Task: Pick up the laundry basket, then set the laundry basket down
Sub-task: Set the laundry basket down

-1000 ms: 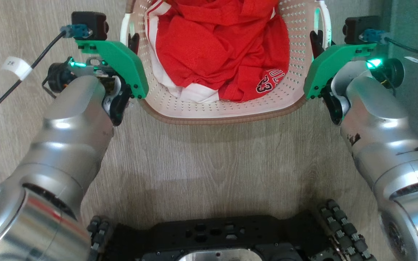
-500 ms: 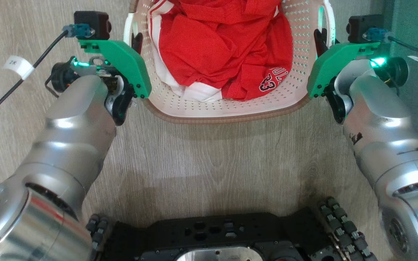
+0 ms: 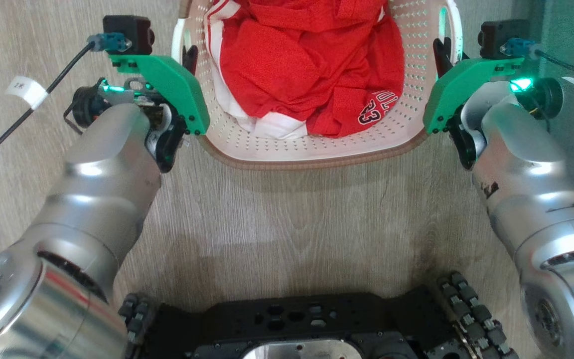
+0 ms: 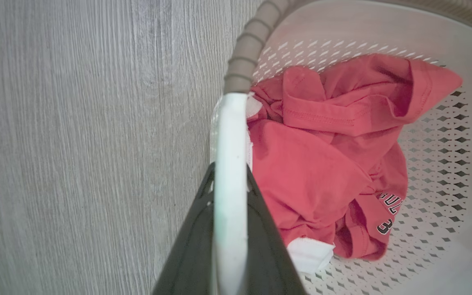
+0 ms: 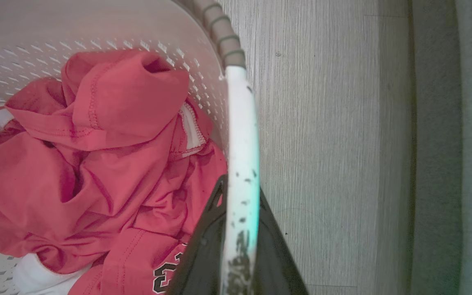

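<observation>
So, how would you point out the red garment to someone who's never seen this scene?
Against the pale wood-look floor, find the cream-white perforated plastic laundry basket with a brown woven-look rim. Crumpled inside it is the red fabric jersey, marked out by white trim and black-and-white printed lettering.

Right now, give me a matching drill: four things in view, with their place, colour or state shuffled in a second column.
1 left claw
2 red fabric jersey
3 small white paper tag
4 rim of the cream-white perforated plastic laundry basket

A brown, woven-look
B wrapped on a black cable
C shut on a white side handle
D bunched inside the basket

Pairs: 1-C, 2-D, 3-B, 4-A
</observation>
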